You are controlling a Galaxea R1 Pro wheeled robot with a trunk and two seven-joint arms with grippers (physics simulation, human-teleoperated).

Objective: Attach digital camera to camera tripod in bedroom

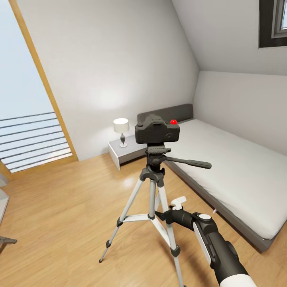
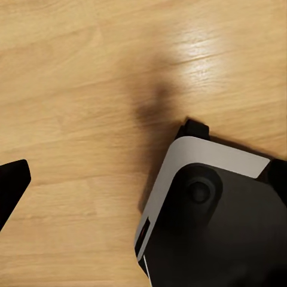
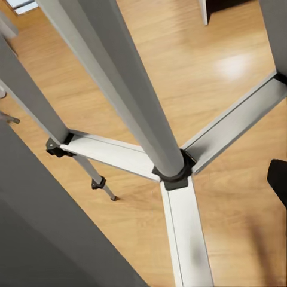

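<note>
The black digital camera [image 1: 156, 132], red button on top, sits upright on the pan head of the camera tripod [image 1: 153, 191], which stands on the wood floor beside the bed in the bedroom. The tripod's long black handle [image 1: 187, 162] points right. My right gripper [image 1: 177, 206] is low beside the tripod's legs, well below the camera and holding nothing. In the right wrist view the silver legs and centre brace [image 3: 170, 170] are very close, with one fingertip [image 3: 278, 179] at the frame edge. In the left wrist view, a black fingertip [image 2: 13, 179] hangs over bare floor near the robot's base [image 2: 209, 221].
The low grey-framed bed [image 1: 235, 167] lies right of the tripod. A grey nightstand [image 1: 125, 153] with a white lamp [image 1: 121, 130] stands behind it by the wall. A slatted window [image 1: 32, 139] is at the left. Open wood floor [image 1: 59, 207] lies left of the tripod.
</note>
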